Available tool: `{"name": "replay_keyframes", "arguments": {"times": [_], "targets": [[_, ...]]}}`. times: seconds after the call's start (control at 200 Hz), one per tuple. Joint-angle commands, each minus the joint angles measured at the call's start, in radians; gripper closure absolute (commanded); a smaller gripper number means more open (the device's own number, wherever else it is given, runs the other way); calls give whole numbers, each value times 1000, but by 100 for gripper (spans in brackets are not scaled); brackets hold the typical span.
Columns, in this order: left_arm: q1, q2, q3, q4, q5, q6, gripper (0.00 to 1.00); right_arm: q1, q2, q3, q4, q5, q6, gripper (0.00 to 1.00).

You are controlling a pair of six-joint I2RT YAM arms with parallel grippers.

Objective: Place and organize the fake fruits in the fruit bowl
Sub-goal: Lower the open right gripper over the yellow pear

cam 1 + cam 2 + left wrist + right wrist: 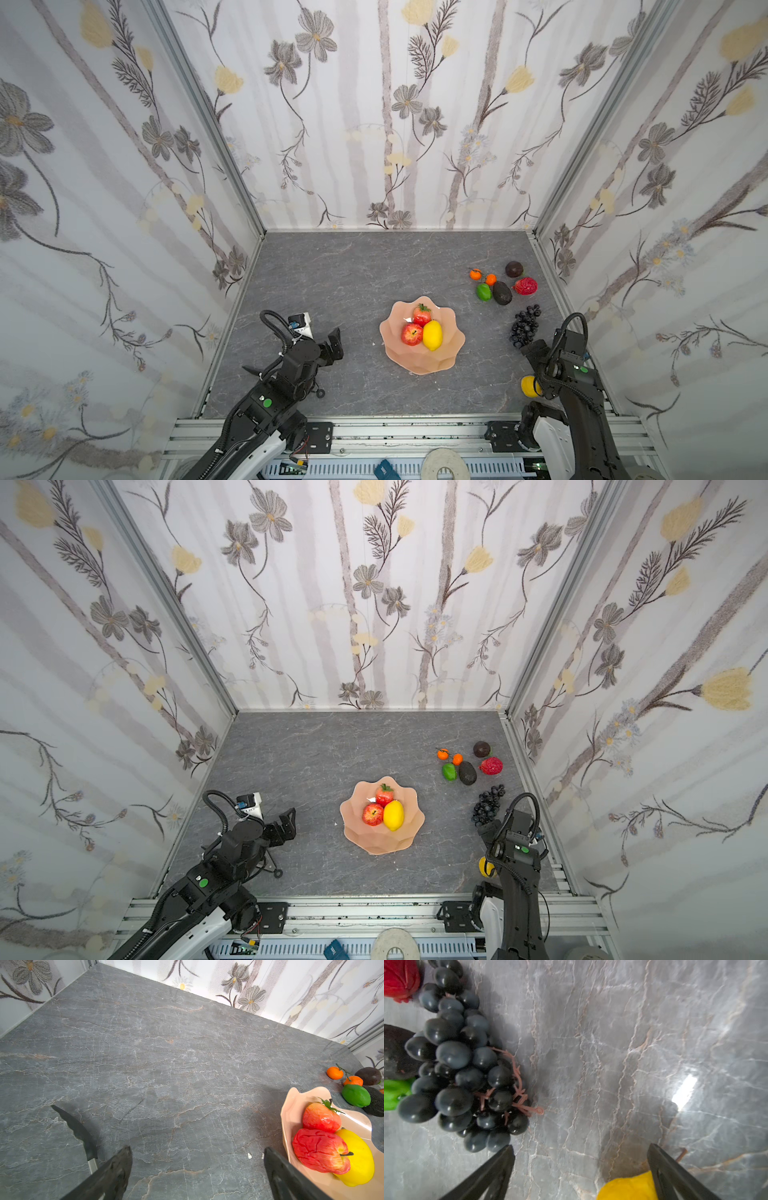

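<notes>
Left gripper (197, 1151): jaws wide, empty, over bare table (166, 1064), left of bowl (419, 362), not touching it.
Right gripper (581, 1148): jaws wide, empty, over table. Grapes (456, 1064) just beside one finger; pear (627, 1187) at other finger, contact unclear.
Bowl mid-table, holds apple (411, 334), lemon (432, 335), red fruit (422, 315), all packed together.
Outside bowl, far right cluster: two oranges (476, 274), lime (483, 291), two avocados (502, 293), crinkled red fruit (525, 286).
</notes>
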Motion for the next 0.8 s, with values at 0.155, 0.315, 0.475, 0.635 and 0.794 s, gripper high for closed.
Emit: {"name": "replay_keyframes", "arguments": {"times": [0.155, 0.315, 0.475, 0.635, 0.794], "targets": [[1, 21, 0, 23, -23, 2, 0, 86, -37, -2, 76, -112, -11, 0], [2, 36, 2, 27, -22, 2, 0, 194, -42, 18, 40, -70, 22, 0], [1, 34, 2, 29, -21, 1, 0, 207, -60, 115, -67, 84, -30, 0], [2, 30, 1, 26, -19, -1, 0, 210, -70, 174, -194, 218, -8, 0], [2, 28, 0, 24, -18, -1, 0, 241, -90, 207, -293, 296, 70, 0]]}}
